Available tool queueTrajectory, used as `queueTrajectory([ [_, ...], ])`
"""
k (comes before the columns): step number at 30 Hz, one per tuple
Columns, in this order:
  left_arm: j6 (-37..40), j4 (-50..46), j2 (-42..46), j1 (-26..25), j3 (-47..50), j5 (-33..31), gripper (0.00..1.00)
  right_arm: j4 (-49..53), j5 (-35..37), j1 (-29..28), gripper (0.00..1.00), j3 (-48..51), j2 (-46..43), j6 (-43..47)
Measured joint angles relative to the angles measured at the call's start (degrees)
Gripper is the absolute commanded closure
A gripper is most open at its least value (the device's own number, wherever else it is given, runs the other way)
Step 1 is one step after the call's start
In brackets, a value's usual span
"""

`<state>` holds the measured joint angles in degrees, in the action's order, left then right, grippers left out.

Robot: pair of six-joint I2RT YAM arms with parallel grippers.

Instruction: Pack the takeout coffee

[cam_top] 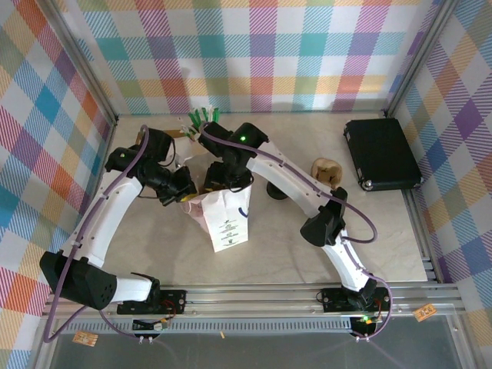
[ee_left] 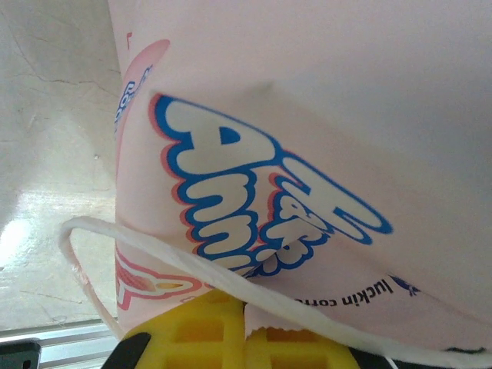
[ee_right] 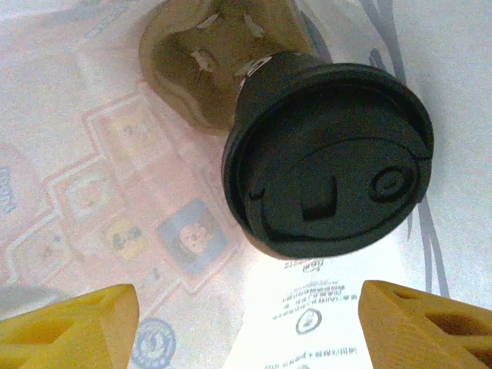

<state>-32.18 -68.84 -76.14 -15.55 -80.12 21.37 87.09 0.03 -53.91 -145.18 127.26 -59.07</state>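
takeout coffee [ee_right: 327,165] in bag [ee_left: 323,84], walls close | right jaws spread, empty | left jaws pinch bag rim

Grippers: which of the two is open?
The right gripper: its jaws stand wide apart over the black-lidded coffee cup inside the paper bag. The left gripper is pinched shut on the bag's edge.

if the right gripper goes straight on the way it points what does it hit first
Most likely the lidded top of the takeout coffee, which sits dead ahead of the open right gripper inside the paper bag. Depth is hard to judge, but nothing shows in between.
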Motion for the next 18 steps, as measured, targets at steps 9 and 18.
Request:
queueTrajectory([
  [9, -1.01, 0.37, 0.04, 0.0, -0.09, 0.24, 1.0, 0.96, -2.34, 0.31, 0.35, -2.84, -0.15, 2.56],
  [18, 1.09, 4.24, 1.09, -1.4, -2.47, 2.75, 1.0, -2.19, -3.13, 0.31, 0.46, -1.86, -3.69, 10.56],
])
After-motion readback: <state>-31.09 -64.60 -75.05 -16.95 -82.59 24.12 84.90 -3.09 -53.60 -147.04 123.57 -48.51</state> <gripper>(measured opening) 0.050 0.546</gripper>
